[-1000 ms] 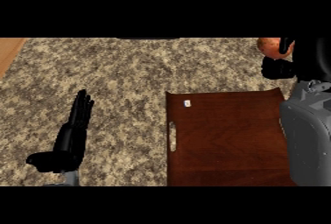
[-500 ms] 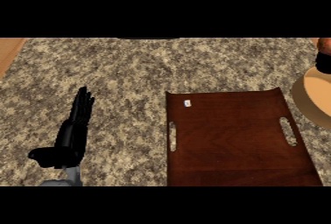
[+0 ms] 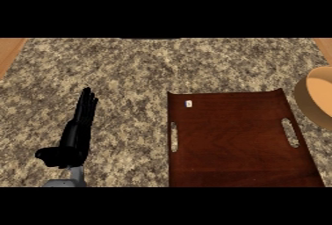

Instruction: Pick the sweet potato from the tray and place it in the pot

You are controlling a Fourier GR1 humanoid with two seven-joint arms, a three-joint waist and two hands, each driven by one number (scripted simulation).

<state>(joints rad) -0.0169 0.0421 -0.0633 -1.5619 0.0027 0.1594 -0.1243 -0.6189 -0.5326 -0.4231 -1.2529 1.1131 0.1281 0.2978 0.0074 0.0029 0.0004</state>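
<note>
While the speckled counter [image 3: 162, 66] fills most of what I see, the brown tray [image 3: 240, 145] lies bare, the pot [image 3: 318, 103] peeks in at right; sweet potato unseen. Left hand [image 3: 74, 132] rests, fingers straight together.

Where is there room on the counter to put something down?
The widest bare patch of counter runs along the far side, beyond the left hand and the wooden tray. A narrower strip lies between that hand and the tray. The tray holds only a tiny white bit. It gets tight at the right, where the pot sits close to the tray.
</note>
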